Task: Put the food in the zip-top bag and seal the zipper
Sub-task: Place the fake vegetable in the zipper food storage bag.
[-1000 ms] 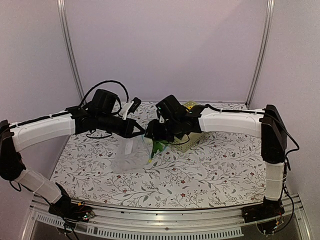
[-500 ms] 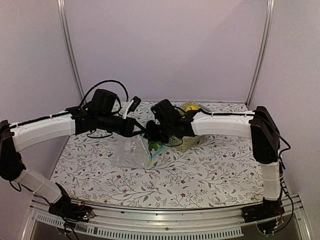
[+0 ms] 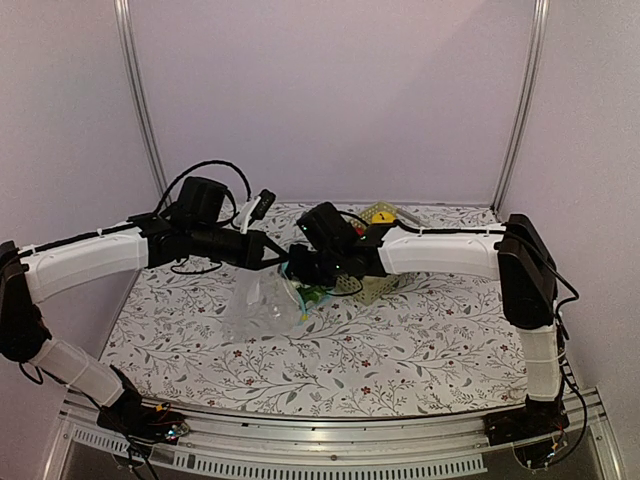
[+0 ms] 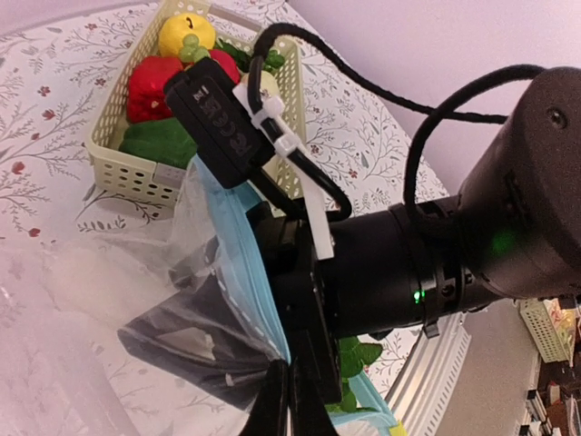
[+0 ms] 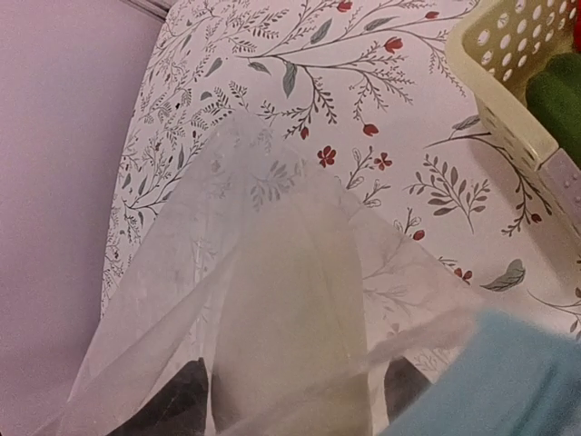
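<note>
The see-through zip-top bag (image 3: 255,305) hangs open on the table's left middle. My left gripper (image 3: 280,261) is shut on its light-blue zipper strip (image 4: 238,254), pinching it at the bottom of the left wrist view (image 4: 283,400). My right gripper (image 3: 300,273) is at the bag's mouth, opening around the long white radish (image 5: 290,309); its dark fingers (image 5: 186,400) flank the radish behind the bag's film (image 5: 227,182). The radish's green leaves (image 4: 356,354) show under the right wrist. A yellow apple (image 4: 186,32), a red piece (image 4: 150,82) and a green piece (image 4: 159,141) lie in the basket.
The pale green lattice basket (image 3: 372,288) stands just right of the bag, behind the right gripper; its corner shows in the right wrist view (image 5: 508,82). The floral tablecloth stretches to the front and right. Both arms meet closely above the bag.
My right gripper has moved slightly down at the bag's mouth and opened wider. The left gripper kept hold of the zipper edge and the bag spread wider.
</note>
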Robot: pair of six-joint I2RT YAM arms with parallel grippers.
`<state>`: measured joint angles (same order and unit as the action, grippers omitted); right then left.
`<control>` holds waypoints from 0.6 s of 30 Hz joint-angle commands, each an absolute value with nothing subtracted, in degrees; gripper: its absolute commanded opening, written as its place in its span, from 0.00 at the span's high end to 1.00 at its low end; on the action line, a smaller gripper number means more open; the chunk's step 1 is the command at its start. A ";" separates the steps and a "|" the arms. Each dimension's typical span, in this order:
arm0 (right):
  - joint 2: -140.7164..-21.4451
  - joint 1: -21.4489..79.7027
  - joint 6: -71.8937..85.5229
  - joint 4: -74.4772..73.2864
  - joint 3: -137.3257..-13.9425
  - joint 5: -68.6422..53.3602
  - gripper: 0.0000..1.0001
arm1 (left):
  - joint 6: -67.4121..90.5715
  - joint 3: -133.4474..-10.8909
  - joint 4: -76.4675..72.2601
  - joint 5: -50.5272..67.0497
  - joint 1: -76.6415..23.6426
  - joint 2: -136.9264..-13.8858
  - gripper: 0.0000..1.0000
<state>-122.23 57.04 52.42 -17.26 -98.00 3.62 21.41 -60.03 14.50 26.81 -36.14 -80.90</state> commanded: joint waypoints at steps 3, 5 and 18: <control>-119.33 57.69 48.70 -21.17 -99.28 6.58 0.28 | 22.24 -59.59 13.35 27.88 -34.87 -80.79 1.00; -118.29 57.79 47.94 -21.52 -98.63 6.73 0.26 | 22.24 -59.67 13.50 27.70 -34.68 -80.90 1.00; -112.54 57.79 45.10 -24.27 -94.04 6.65 0.54 | 22.28 -60.02 14.15 27.87 -34.23 -81.61 1.00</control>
<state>-114.59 57.39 45.91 -23.07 -96.16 6.90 22.20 -60.03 14.17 27.59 -35.07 -80.99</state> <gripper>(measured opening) 0.492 0.004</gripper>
